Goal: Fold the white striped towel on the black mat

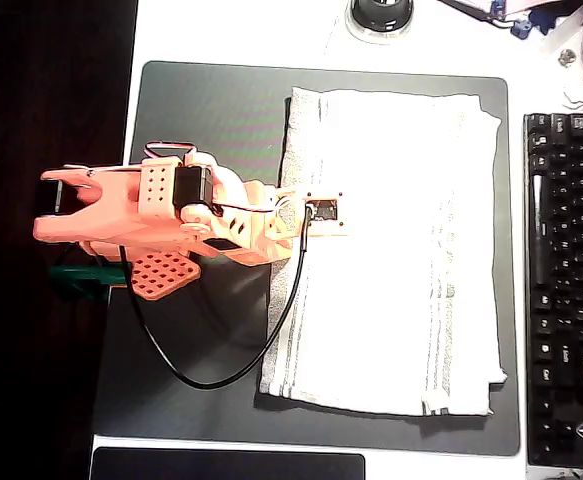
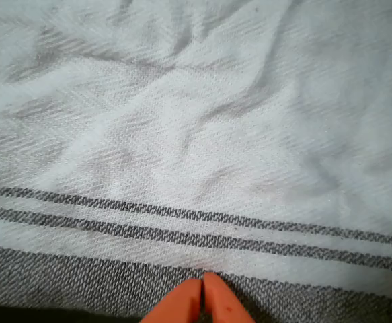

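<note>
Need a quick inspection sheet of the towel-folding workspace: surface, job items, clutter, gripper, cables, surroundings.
Surface: white table, mostly covered by the black mat.
Job's things: white striped towel spread flat on the mat, lightly wrinkled, stripes near its left and right edges in the overhead view; not yet folded.
Clutter: small bits at the top right corner, too small to identify.
Gripper: orange gripper at the towel's striped left edge, fingertips together; whether it pinches cloth cannot be told.
Cables: black cable loops from the arm across the mat.
Surroundings: black keyboard right of the mat, glossy black slab below it, round dark object above.
</note>
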{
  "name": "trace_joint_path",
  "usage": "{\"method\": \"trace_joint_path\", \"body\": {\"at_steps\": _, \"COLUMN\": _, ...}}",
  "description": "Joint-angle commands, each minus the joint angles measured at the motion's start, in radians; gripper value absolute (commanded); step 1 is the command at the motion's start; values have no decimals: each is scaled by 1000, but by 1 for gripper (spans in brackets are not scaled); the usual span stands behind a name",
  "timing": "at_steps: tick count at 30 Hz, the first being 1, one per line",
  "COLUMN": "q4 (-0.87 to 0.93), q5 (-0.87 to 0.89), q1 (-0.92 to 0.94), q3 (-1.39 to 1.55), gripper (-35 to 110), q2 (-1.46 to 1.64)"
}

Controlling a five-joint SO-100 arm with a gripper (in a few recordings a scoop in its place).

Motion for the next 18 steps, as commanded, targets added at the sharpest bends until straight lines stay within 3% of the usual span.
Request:
{"method": "trace_joint_path", "body": {"at_steps": 1, "q4": 25, "q5": -2, "q1": 15, "q3": 21, "gripper": 0, "q2": 23}}
{"method": "trace_joint_path", "body": {"at_steps": 18, "q4": 25, "q5": -2, "q1": 6, "q3": 21, "gripper": 0, "q2": 23}}
